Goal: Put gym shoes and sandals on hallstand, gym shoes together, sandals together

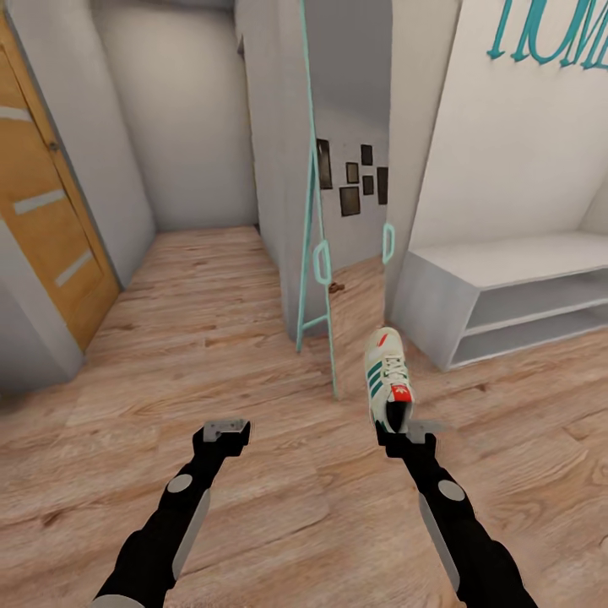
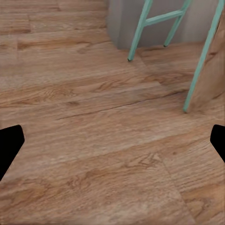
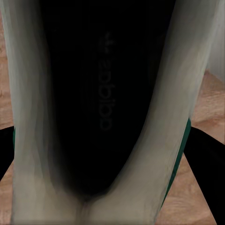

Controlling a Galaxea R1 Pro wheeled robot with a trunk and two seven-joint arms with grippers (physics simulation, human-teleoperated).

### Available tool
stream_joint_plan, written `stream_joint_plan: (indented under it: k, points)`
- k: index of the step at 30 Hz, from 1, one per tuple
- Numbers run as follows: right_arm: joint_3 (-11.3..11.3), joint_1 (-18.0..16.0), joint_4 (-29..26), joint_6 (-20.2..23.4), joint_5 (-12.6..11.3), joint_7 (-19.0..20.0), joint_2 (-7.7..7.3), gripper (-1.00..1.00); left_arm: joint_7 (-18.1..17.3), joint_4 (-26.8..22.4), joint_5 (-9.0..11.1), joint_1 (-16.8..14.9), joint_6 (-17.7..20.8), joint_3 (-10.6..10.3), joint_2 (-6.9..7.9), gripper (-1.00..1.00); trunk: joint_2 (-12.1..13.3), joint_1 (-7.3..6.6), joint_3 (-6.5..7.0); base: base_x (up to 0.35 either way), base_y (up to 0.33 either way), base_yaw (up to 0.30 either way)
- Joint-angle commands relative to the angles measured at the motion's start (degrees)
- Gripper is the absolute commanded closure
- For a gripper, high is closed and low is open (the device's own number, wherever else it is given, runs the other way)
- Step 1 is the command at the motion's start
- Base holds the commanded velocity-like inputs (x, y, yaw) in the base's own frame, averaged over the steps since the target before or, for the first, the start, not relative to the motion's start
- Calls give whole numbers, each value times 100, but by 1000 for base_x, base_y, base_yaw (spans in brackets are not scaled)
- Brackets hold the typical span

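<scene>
Lower centre-right of the head view, the right gripper (image 1: 407,433) has its fingers clamped on a gym shoe (image 1: 387,376) by the heel; a heel-only hold could slip before reaching the hallstand (image 1: 507,263). The left gripper (image 1: 225,431) hangs wide, empty.

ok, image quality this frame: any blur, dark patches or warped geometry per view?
Head view: sharp, flat even light, walls and hallstand lean outward from wide-angle distortion. Left wrist view: soft wood grain on the corridor floor, no glare. Right wrist view: the gym shoe sits very close, its inside a near-black patch, edges smeared.
</scene>
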Motion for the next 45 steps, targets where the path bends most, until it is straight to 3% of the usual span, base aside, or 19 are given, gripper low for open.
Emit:
stream_joint_plan:
  k: [1, 19, 45]
  points:
    - [-3, -1, -13, 34, 0, 9, 0, 100, 5, -6, 18, -3, 31, -4, 3, -100, -2, -1, -1, 0, 0, 286]
    - [11, 2, -9, 39, 3, 9, 7, 100, -49, 34, 130, -3, 14, -54, -179, -100, -2, -1, 75, 0, 0, 287]
    - [6, 2, -9, 41, -22, 9, 9, 100, -31, 32, 127, -3, 22, -28, -151, -100, -2, -1, 116, 0, 0, 292]
